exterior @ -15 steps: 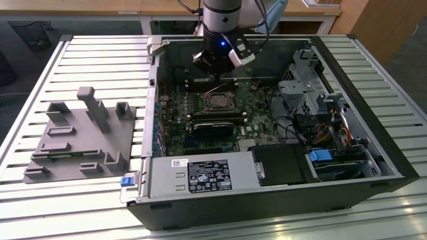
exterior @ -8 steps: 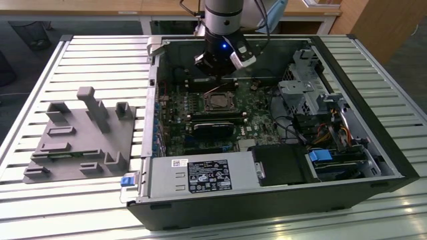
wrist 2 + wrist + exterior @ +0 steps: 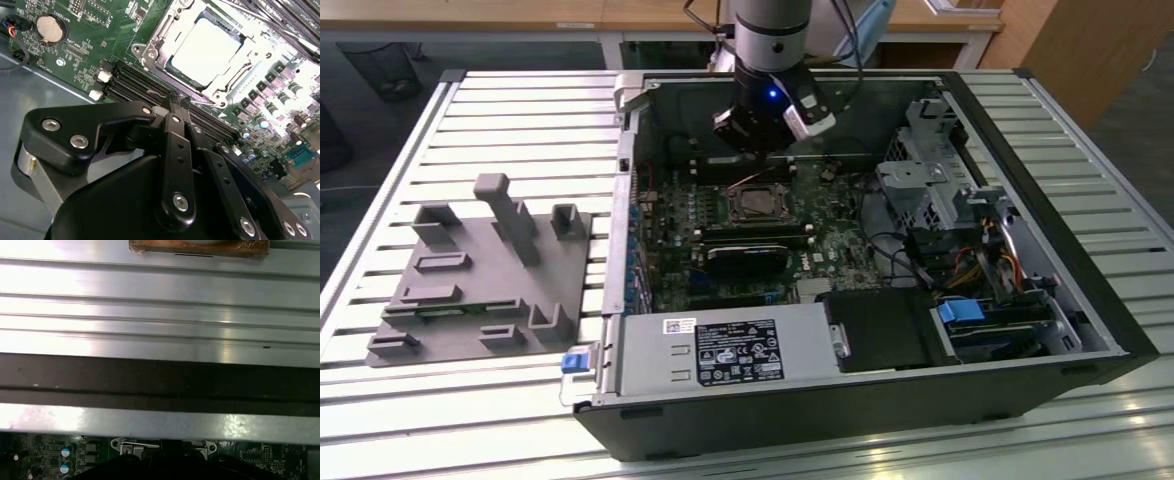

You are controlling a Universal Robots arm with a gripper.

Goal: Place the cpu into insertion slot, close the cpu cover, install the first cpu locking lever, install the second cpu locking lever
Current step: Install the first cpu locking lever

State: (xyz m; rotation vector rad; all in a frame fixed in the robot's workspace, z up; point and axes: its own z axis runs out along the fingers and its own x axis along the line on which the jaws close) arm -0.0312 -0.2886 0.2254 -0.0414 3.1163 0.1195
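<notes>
So the cpu (image 3: 210, 45) is already sitting in the insertion slot (image 3: 162, 62) with the cpu cover (image 3: 152, 42) down, just beyond the gripper (image 3: 179, 102), fingers pinched together.

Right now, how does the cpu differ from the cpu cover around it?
In the second wrist view, the cpu is a plain, flat, pale silver square, while the cpu cover is a shiny metal frame with a square window.

The cpu lies inside that window, and the cpu cover rings it and reaches further out over the board.

The cpu's top is smooth and unbroken; the cpu cover has stamped edges and tabs.

Both are silvery metal and lie flat.
</notes>
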